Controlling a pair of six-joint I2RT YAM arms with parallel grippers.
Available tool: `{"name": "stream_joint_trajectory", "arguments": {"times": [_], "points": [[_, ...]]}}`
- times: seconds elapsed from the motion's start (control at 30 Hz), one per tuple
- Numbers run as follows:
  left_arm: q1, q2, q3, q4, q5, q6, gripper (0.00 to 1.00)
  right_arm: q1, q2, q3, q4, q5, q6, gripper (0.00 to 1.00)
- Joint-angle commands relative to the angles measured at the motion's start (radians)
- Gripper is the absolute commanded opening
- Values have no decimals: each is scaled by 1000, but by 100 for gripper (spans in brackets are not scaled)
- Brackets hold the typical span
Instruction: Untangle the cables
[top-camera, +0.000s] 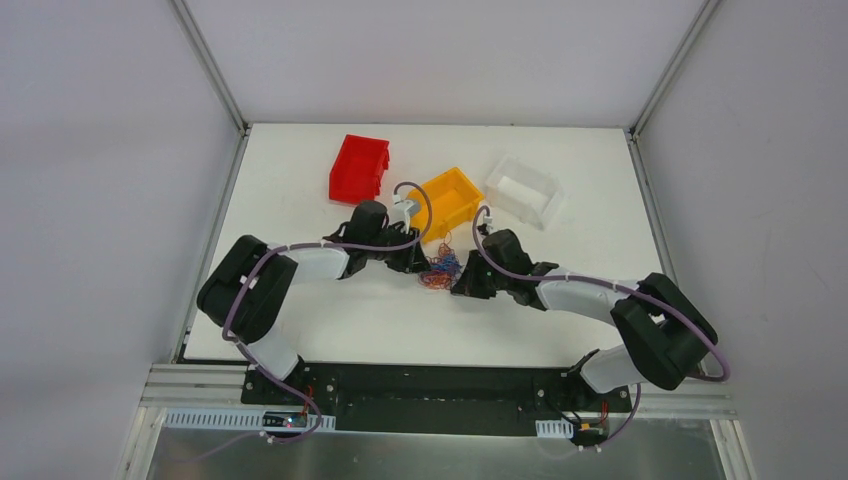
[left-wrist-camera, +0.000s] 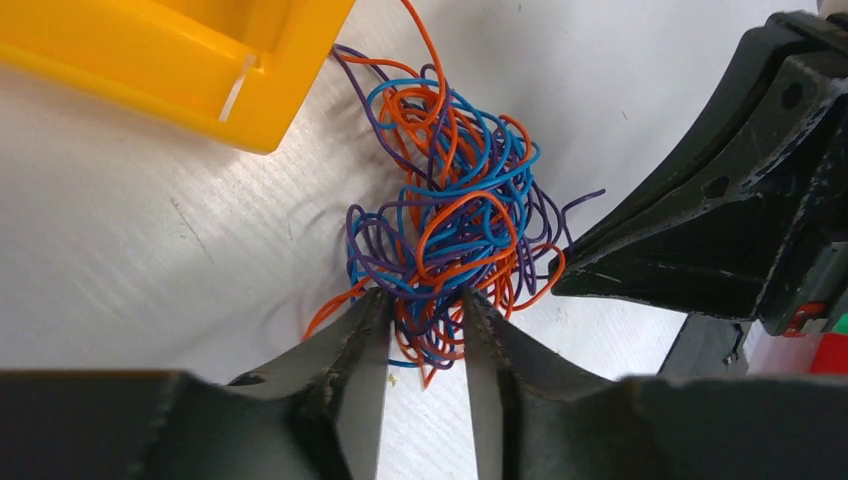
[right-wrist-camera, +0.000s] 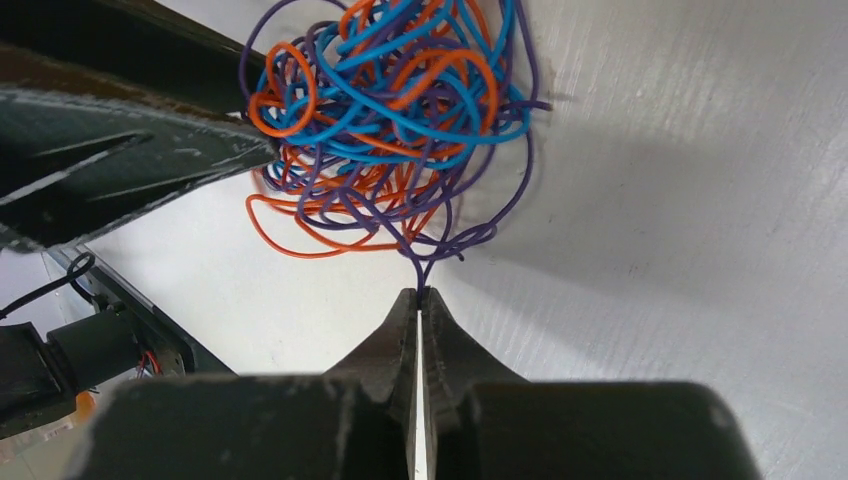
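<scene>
As the tangle lies now: your cables (top-camera: 440, 268) sit in one tight clump of blue, orange and purple wire on the white desk (top-camera: 330, 320). They lie between the two arms, just off the near corner of the yellow bin (top-camera: 455, 195).
Left pincer: you have the left pincer (left-wrist-camera: 425, 300) set at the clump's edge with its jaws apart. Several loops cross the gap, but nothing looks pressed yet, so count it as released.
Right pincer: your right pincer (right-wrist-camera: 420, 295) is clenched, and a single purple strand (right-wrist-camera: 418, 262) runs straight into its tips from the opposite side of the clump.
Done so far: by the look of it, nothing. No wire lies apart from the mass, and all three colours cross and loop through each other.
Left to do: nearly everything. You have one strand in hand to draw out, then the rest to free colour by colour.
Long axis: the clump is roughly round, a little longer from the yellow bin toward the arm bases.
Pointing: no single heading. One loose orange tail trails toward the yellow bin, and the gripped purple strand leads toward your right arm.
</scene>
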Motion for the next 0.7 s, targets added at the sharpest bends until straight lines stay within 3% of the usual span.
{"name": "stream_joint_trajectory", "arguments": {"times": [0.0, 0.07, 0.1, 0.37, 0.53, 0.67], "points": [[-3, 19, 49, 11, 84, -4, 22, 4, -52, 12, 15, 23, -10, 0], [-3, 3, 46, 2, 85, 10, 2, 6, -63, 13, -1, 38, -9, 0], [-2, -22, 36, -2, 59, 19, 0, 3, -73, 12, -11, 52, -4, 0], [40, -289, -137, -14, -246, 47, 0, -35, -284, -29, -211, 376, 26, 0], [49, -418, -201, -75, -500, 36, 0, -138, -509, -71, -353, 596, 33, 0], [54, -513, -250, -96, -694, 16, 0, -257, -639, -75, -450, 681, 27, 0]]}}
